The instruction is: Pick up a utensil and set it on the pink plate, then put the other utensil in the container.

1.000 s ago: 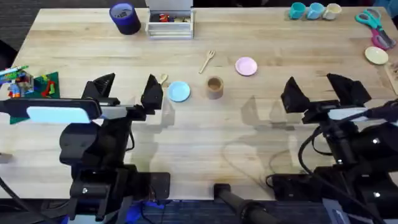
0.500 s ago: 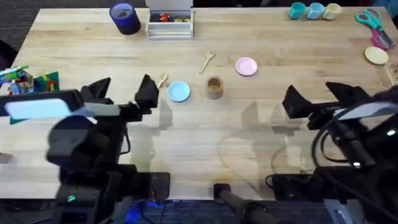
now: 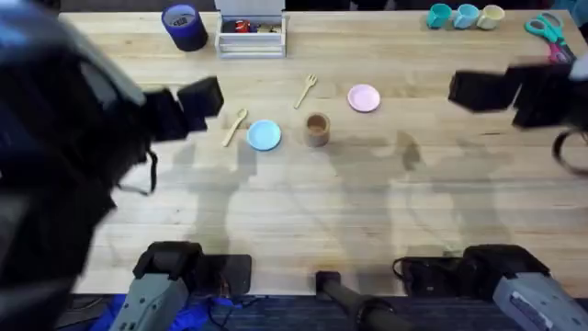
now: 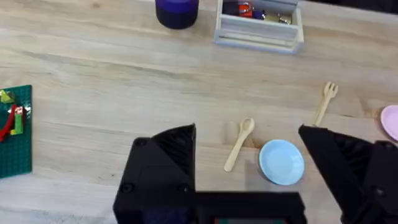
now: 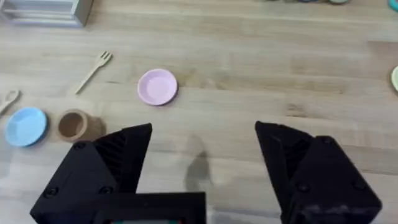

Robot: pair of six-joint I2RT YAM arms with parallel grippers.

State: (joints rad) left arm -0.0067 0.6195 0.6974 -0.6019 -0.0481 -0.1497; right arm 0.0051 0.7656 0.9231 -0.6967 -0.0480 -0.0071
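Nothing picked yet: both utensils lie flat on the counter, so the step in hand is the approach to the 1st pick.

Where things are:
- fork lies slanted, beyond the brown cup and just to the left of the pink plate; it touches neither.
- spoon lies just left of the light blue plate, apart from it as far as I can tell, bowl end away from the arms.
- Brown cup stands upright and looks empty, between the blue plate and the pink plate.

Claws:
- left claw is wide open and empty, above the counter with the spoon and blue plate showing between its fingers.
- right claw is wide open and empty, pink plate ahead of it, bare wood under it.

Doing it well, my judgement: the fork is thin and flat, so come down with the fingers straddling the handle across its width, pads almost on the wood, and close at mid-handle. The right arm is nearer the plate; the left is better set for the spoon. Keep clear of the cup, since a nudge could tip it.

Pose: the left arm rises close under the overhead camera, large and blurred. The right arm reaches forward on the right side, well apart from the utensils.
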